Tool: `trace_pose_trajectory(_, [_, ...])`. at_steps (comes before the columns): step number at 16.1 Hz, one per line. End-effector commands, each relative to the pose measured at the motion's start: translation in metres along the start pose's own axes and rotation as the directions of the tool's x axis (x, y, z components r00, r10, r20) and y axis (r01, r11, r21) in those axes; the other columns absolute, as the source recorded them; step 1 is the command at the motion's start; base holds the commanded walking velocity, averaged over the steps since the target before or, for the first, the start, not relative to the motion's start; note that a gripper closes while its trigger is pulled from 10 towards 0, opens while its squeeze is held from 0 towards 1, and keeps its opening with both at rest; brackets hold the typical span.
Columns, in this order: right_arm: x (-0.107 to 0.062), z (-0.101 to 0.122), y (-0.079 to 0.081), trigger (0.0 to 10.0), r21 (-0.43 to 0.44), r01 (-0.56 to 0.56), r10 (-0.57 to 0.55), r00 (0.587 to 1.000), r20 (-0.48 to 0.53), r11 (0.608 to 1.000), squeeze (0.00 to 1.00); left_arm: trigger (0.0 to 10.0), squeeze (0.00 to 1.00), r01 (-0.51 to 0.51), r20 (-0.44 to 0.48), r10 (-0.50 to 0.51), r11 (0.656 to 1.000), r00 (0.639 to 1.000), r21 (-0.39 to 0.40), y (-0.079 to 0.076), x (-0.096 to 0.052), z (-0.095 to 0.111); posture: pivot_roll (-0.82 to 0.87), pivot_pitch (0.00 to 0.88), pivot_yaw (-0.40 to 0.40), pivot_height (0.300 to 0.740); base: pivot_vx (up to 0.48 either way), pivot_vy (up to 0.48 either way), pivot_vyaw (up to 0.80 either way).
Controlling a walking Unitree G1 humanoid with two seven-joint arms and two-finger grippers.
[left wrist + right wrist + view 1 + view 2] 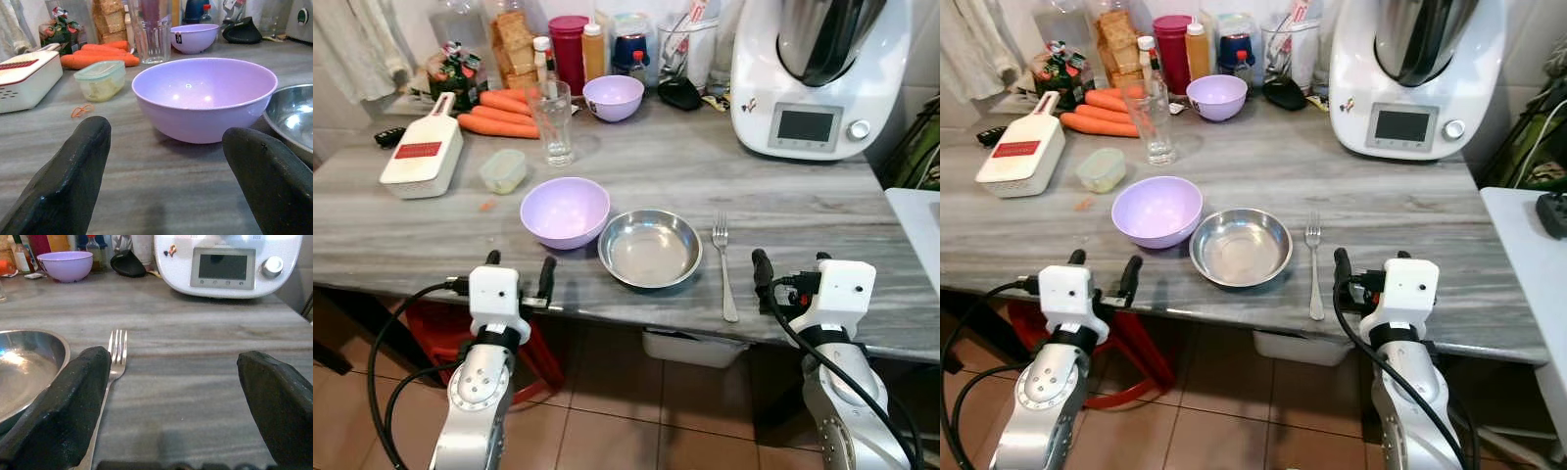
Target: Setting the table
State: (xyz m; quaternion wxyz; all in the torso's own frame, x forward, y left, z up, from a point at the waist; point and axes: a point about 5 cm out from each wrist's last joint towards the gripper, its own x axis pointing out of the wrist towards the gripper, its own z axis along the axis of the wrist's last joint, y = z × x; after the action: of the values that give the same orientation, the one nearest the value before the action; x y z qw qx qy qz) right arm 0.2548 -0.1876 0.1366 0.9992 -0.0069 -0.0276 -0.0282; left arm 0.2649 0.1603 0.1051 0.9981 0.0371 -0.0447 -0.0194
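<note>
Place setting at the near edge of the grey tabletop [783, 186]. A steel bowl [650, 248] sits near the front edge, with a fork [724, 264] just beside it on the robot's right, tines pointing away, and a lilac bowl [565, 211] touching or nearly touching it on the left. The left hand [520, 274] hovers at the table edge in front of the lilac bowl, fingers spread wide and holding nothing. The right hand [790, 272] hovers near the fork handle, likewise wide open and empty.

Risks, as judged from this layout: the fork handle reaches close to the table edge, so a careless approach by the right hand could push it off. Closing on the lilac bowl could knock it against the steel bowl. Farther back, a drinking glass [551, 121] stands upright beside carrots [499, 113] and a small lidded tub [503, 170]; a reach over the bowls might tip it.
</note>
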Motion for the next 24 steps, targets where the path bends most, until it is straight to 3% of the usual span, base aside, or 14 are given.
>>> trace_pose_trajectory(1, [-0.001, 0.005, 0.002, 10.0, -0.004, -0.017, 0.017, 1.000, 0.015, 1.000, 0.00, 10.0, 0.00, -0.009, -0.028, 0.009, 1.000, 1.000, 0.017, 0.003, -0.003, -0.004, -0.07, 0.061, 0.027, 0.740, -0.281, 0.000, 0.00])
trace_pose_trajectory(21, [0.019, 0.008, 0.009, 10.0, 0.004, -0.022, 0.021, 0.999, 0.050, 1.000, 0.00, 10.0, 0.00, 0.039, -0.007, -0.039, 0.999, 0.999, 0.026, 0.000, 0.011, 0.001, -0.05, 0.034, 0.046, 0.740, -0.307, 0.000, 0.00])
trace_pose_trajectory(24, [0.021, 0.009, 0.010, 10.0, 0.003, -0.025, 0.025, 0.998, 0.056, 1.000, 0.00, 10.0, 0.00, 0.070, 0.019, -0.070, 0.997, 0.997, 0.012, -0.004, 0.012, 0.003, -0.05, 0.034, 0.047, 0.740, 0.000, 0.000, 0.00])
